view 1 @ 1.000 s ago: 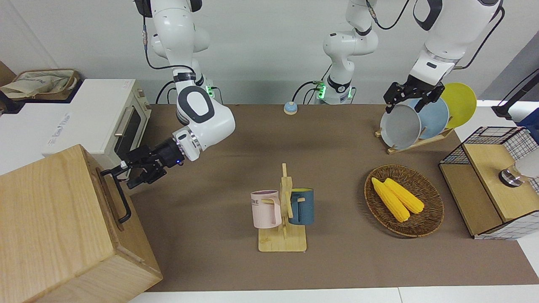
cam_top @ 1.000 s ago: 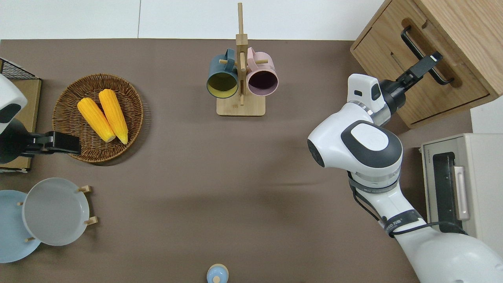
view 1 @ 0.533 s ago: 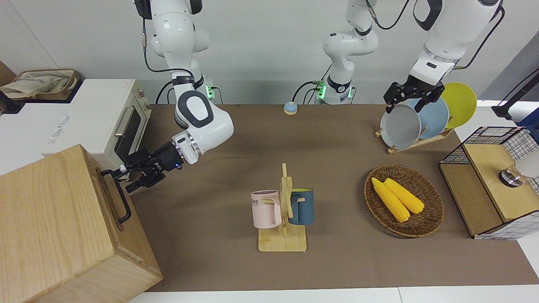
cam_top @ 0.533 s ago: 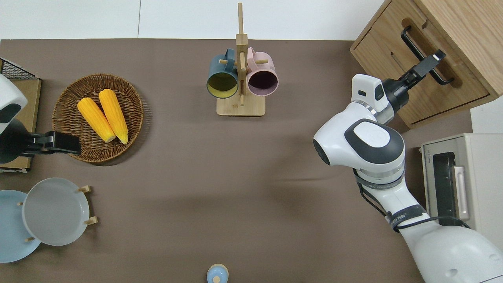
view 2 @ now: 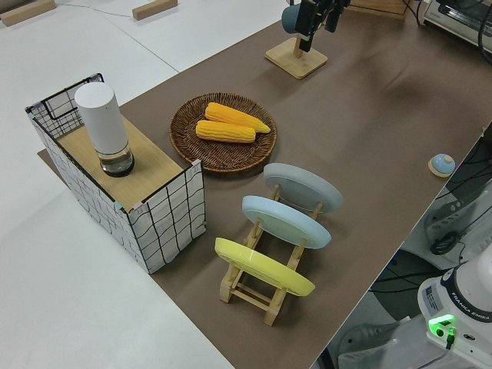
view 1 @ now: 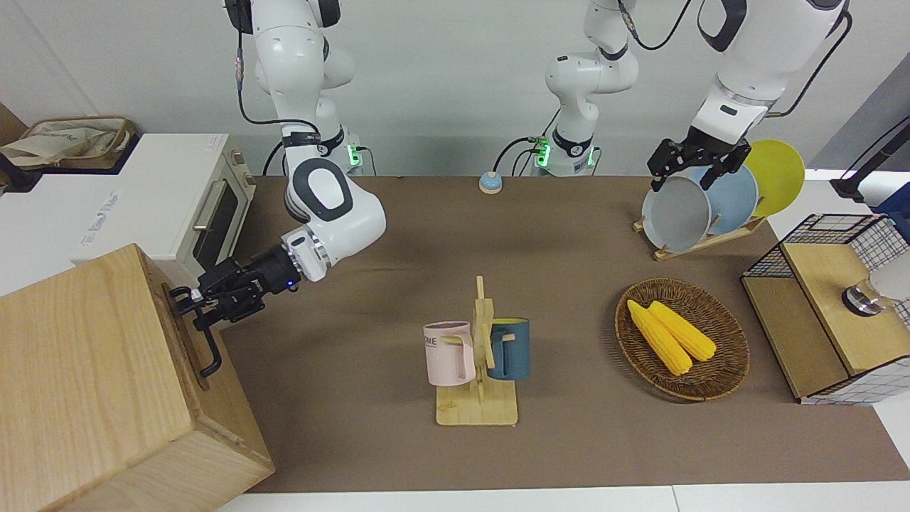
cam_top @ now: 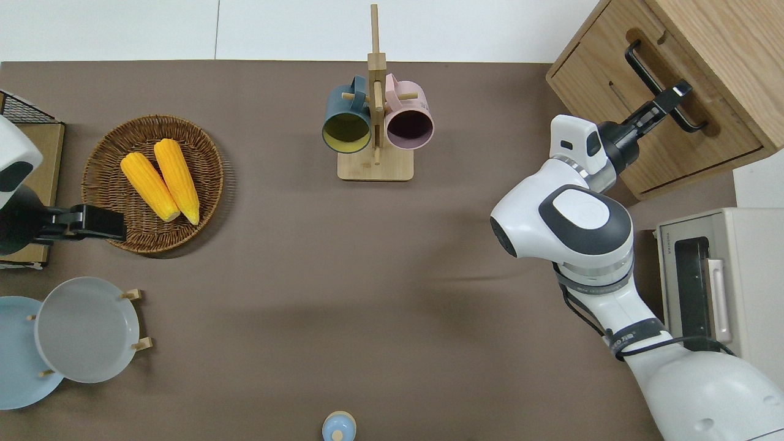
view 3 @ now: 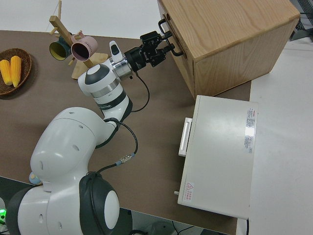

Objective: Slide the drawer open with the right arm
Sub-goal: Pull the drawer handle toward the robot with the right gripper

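Overhead view showed the right gripper [cam_top: 672,98] had advanced onto the drawer's [cam_top: 649,116] black bar handle [cam_top: 654,76], jaws apparently straddling it; left arm parked, its jaws' state unclear.

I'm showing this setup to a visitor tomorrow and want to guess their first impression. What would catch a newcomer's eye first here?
Probably the right gripper, reaching the black bar handle of the drawer in the big pale-wood cabinet at the right arm's end of the table. Next, the two bright yellow corn cobs in a wicker basket toward the left arm's end. The left arm is parked.
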`<state>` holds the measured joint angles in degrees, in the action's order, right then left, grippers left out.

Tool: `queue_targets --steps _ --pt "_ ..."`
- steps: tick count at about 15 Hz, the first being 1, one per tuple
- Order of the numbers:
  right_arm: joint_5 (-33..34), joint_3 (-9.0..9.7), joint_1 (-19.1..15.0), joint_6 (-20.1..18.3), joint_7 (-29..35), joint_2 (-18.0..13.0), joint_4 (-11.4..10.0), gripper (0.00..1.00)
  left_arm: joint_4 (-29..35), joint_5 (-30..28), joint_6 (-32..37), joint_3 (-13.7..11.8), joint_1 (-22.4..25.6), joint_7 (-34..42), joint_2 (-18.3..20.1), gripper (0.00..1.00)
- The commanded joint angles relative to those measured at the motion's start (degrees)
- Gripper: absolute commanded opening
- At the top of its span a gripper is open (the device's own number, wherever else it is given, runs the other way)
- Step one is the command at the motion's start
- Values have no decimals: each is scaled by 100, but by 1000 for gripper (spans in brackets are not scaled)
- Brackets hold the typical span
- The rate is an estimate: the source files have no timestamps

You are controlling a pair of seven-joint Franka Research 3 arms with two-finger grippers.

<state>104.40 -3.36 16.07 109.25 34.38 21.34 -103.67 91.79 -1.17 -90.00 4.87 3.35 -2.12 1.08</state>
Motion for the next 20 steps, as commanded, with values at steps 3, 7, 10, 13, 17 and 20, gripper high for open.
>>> queue_targets --steps 3,7,10,13,17,20 --pt "212 28 -69 114 218 2 -21 149 -4 73 27 -21 -27 28 42 995" --pt "186 28 -51 70 209 2 -30 142 -4 73 27 -21 -27 36 51 995" --pt "125 80 -7 -26 200 -7 -30 125 -4 73 35 -21 -36 37 51 995" --pt "-86 125 45 -167 192 -15 -30 113 -4 73 27 -12 -27 28 51 995" --pt "-323 326 63 -413 139 -68 -30 106 -4 73 27 -21 -27 36 42 998" --pt "-472 502 90 -633 121 -77 -30 56 -4 73 27 -12 -27 36 51 998"
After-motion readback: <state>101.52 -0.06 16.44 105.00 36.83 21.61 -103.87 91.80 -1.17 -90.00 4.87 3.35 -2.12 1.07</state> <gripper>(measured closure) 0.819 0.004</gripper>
